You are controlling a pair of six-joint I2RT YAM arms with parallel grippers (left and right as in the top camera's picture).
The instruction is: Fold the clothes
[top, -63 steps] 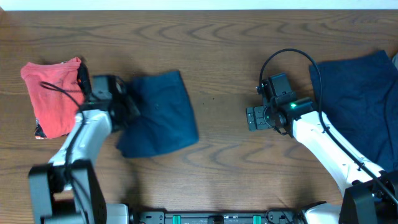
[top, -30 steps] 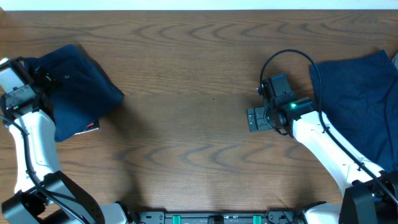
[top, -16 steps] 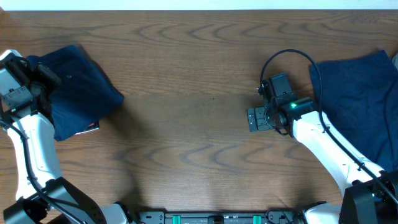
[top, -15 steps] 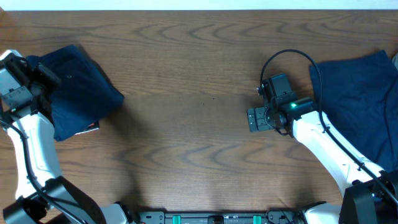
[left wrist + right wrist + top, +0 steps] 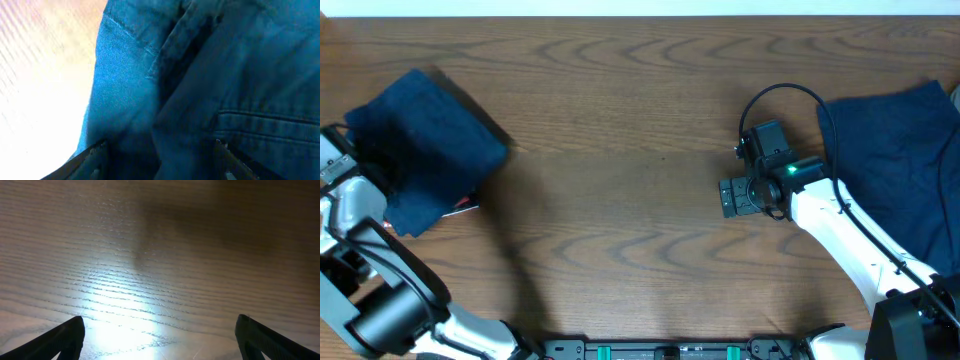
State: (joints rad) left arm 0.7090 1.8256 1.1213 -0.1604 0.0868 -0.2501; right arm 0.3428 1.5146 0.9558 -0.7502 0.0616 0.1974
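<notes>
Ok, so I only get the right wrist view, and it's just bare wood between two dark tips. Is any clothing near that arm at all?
Observer: Yes. A spread-out dark navy-blue fabric garment lies at the right edge of the table, behind the right arm and its camera.
Operator: Only that one?
Observer: No. A second navy-blue fabric garment, folded into a compact bundle, sits at the far left.
Operator: What's the other arm doing?
Observer: The left arm has its jaws apart, close over that bundle's fabric.
</notes>
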